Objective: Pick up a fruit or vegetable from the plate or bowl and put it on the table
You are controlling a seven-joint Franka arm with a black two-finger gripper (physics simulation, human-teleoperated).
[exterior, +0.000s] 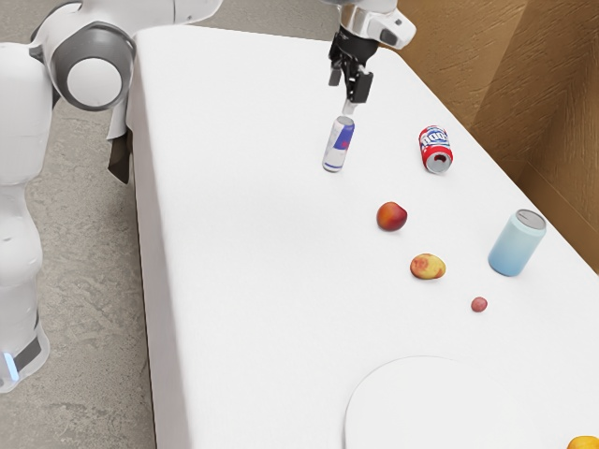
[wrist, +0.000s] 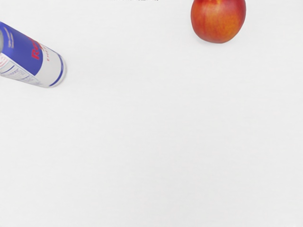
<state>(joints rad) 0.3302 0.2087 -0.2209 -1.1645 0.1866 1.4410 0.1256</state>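
Note:
High over the far part of the table, my gripper (exterior: pixel 348 86) stands open, with a gap between its two black fingers. The white plate (exterior: pixel 374 398) is cut off by the exterior view's lower edge. A yellow-orange fruit (exterior: pixel 585 442) is partly visible at the lower right corner; whether it rests on the plate I cannot tell. On the table itself lie a red-orange nectarine (exterior: pixel 391 216), a yellow-red fruit (exterior: pixel 428 267) and a small reddish fruit (exterior: pixel 479 304). In the wrist view the nectarine (wrist: pixel 218 20) appears, apart from the can.
A blue-and-silver can (exterior: pixel 338 145) stands close to the gripper, also seen as a can (wrist: pixel 40 60) in the wrist view. A red can (exterior: pixel 435 150) lies on its side and a light-blue can (exterior: pixel 517 243) stands nearer the brown wall. The white tabletop (exterior: pixel 253 262) extends beneath them.

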